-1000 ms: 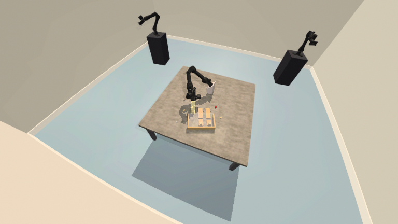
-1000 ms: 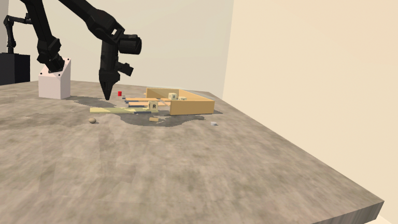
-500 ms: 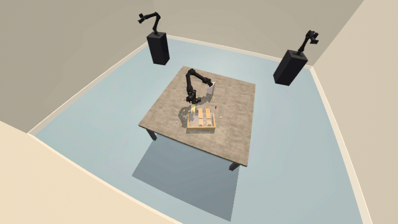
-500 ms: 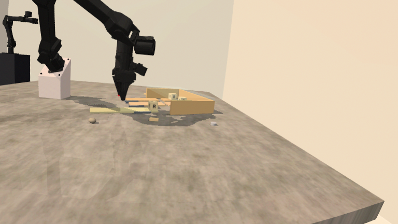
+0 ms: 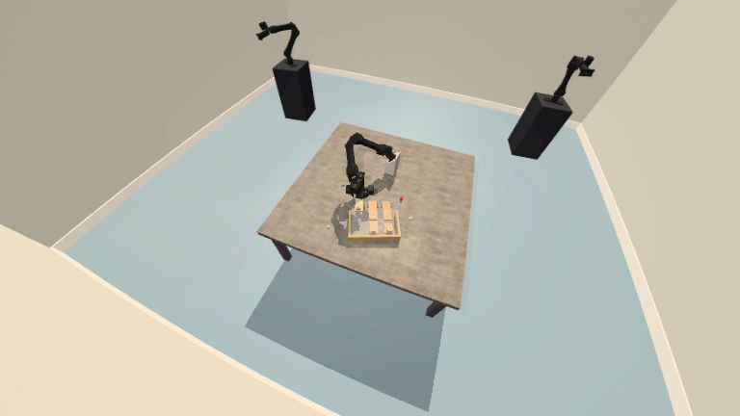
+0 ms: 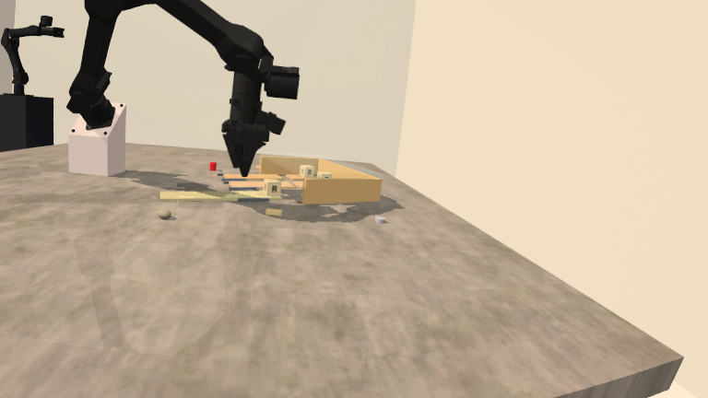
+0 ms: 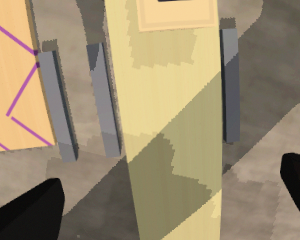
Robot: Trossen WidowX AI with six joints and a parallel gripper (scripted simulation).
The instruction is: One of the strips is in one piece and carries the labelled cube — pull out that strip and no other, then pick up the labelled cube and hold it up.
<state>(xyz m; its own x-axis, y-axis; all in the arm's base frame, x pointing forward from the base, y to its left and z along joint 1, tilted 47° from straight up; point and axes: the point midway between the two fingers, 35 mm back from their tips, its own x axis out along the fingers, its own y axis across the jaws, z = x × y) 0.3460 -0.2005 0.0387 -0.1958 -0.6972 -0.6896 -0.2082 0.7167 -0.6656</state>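
Observation:
The pale yellow strip (image 6: 195, 195) (image 7: 165, 100) lies in one piece, outside the wooden box. A cube marked R (image 6: 272, 188) sits on its box-side end; only the edge of the cube (image 7: 177, 17) shows in the wrist view. My gripper (image 6: 244, 171) (image 7: 174, 178) is open and empty above the strip, one finger to each side of it, short of the cube. Two orange strips (image 5: 372, 210) (image 5: 385, 210) lie beside it, with gaps before the pieces in the box that carry two other cubes (image 6: 307, 170) (image 6: 324, 176).
The wooden box (image 5: 374, 237) (image 6: 341, 192) has upright walls beyond the strips. Low grey rails (image 7: 105, 105) (image 7: 231, 90) flank the yellow strip. A red cylinder (image 5: 401, 198) (image 6: 213, 166), a brown ball (image 6: 163, 214), a tan block (image 6: 274, 211) and a small grey piece (image 6: 380, 219) lie around.

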